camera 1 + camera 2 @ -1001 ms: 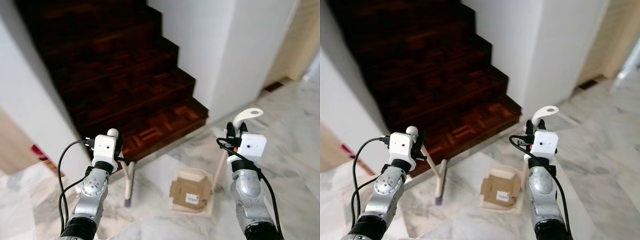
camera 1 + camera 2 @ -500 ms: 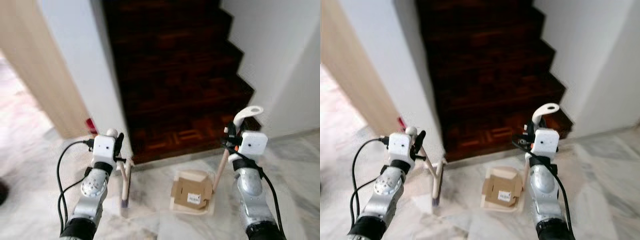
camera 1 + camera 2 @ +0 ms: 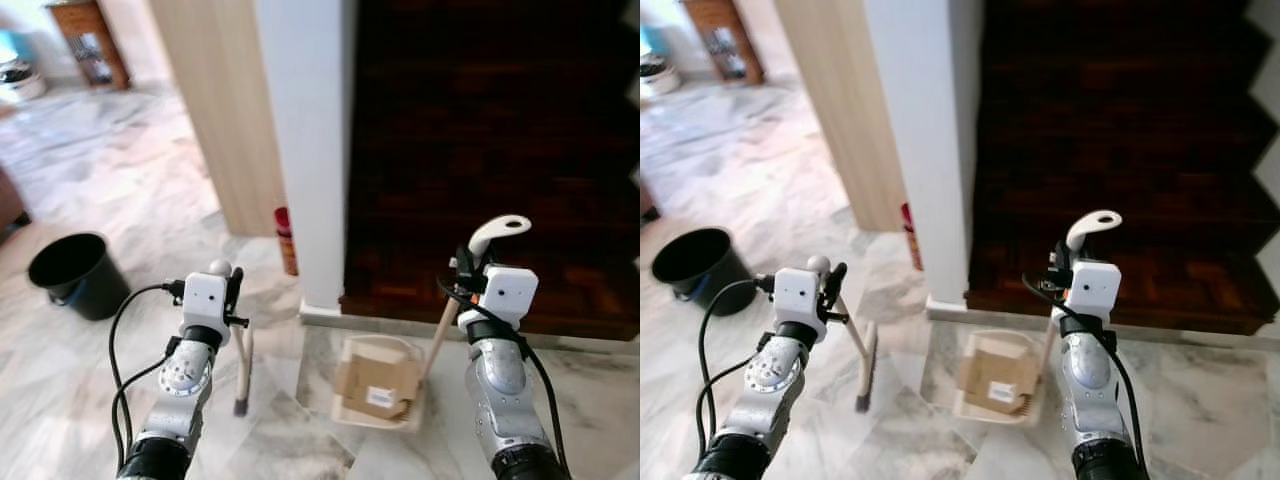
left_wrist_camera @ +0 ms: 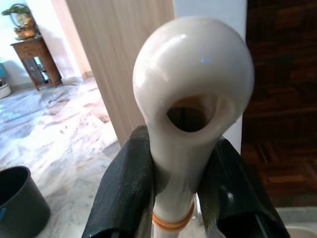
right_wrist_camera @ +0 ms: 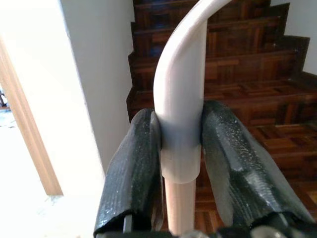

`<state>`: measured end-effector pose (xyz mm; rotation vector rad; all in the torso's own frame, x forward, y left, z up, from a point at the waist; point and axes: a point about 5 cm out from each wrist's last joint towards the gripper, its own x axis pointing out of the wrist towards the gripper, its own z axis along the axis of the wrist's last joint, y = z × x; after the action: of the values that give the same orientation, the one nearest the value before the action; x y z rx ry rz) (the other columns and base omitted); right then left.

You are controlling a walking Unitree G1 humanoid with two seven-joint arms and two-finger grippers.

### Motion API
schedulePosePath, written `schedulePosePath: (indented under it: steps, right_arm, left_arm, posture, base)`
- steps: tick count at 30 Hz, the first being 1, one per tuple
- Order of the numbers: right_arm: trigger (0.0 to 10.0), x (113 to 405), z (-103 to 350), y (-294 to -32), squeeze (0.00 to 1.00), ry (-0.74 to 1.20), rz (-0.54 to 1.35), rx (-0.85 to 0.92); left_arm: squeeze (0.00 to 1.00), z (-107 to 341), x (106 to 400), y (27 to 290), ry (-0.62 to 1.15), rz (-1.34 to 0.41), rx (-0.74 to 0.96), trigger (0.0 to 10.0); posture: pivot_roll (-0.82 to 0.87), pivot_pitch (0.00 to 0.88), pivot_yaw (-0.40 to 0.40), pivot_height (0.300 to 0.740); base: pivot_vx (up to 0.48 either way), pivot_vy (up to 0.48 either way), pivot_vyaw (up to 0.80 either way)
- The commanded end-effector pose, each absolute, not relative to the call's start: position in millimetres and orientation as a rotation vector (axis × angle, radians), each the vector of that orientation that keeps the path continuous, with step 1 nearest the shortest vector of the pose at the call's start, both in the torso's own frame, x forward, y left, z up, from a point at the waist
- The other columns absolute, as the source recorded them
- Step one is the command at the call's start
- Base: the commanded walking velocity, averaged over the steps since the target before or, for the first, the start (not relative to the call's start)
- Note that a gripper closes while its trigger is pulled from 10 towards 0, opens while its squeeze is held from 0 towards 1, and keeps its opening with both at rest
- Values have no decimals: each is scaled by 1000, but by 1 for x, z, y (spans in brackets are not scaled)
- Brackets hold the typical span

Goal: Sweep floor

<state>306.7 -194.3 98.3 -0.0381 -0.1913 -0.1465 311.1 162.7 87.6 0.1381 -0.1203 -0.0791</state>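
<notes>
Two tools are in your grip. The broom (image 3: pixel 862 370) hangs from your left gripper (image 4: pixel 173 208); its fingers (image 4: pixel 124 198) are closed tight against the pale handle just under the rounded, holed knob, touching it on both sides. The wooden shaft slants down to the head, which rests on the floor just left of the dustpan. Your right gripper (image 5: pixel 181 183) is clamped the same way on the dustpan handle (image 5: pixel 181 99), fingers (image 5: pixel 237 173) pressed to either side of the white plastic sleeve where it meets the wooden stick, below the curved hook end. The dustpan (image 3: pixel 380 385) sits flat on the floor between your two arms, nearer the right one, with a piece of folded brown cardboard (image 3: pixel 375 378) bearing a white label lying in it.

Floor (image 3: pixel 120 190): pale marble with grey veining, glossy, running off to your left into a brighter room. A white wall end (image 3: pixel 305 150) stands directly ahead, and a light wooden panel (image 3: pixel 215 100) adjoins it on the left. Something red (image 3: pixel 287 240) sits low at the foot of that wall; what it is you cannot tell. Dark parquet stairs (image 3: pixel 1120 150) rise ahead and to the right; the dustpan lies just short of the bottom step. A black bucket (image 3: pixel 75 272) stands well off to the left, and a small wooden stand (image 3: pixel 90 40) sits far back.
</notes>
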Motion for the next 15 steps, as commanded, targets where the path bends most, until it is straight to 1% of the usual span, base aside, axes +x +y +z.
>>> schedulePosePath:
  steps: [1, 15]
  right_arm:
    - [10000, 311, 114, -192, 0, -258, -138, -34]
    - [10000, 312, 113, -190, 0, -248, -129, -29]
  left_arm:
    - [0, 99, 315, 164, -165, -76, 148, 10000]
    - [0, 100, 316, 164, -167, -70, 144, 10000]
  posture:
    - [-16, 32, 52, 740]
    - [-12, 43, 51, 740]
  base:
    - [0, 364, 0]
    - [0, 371, 0]
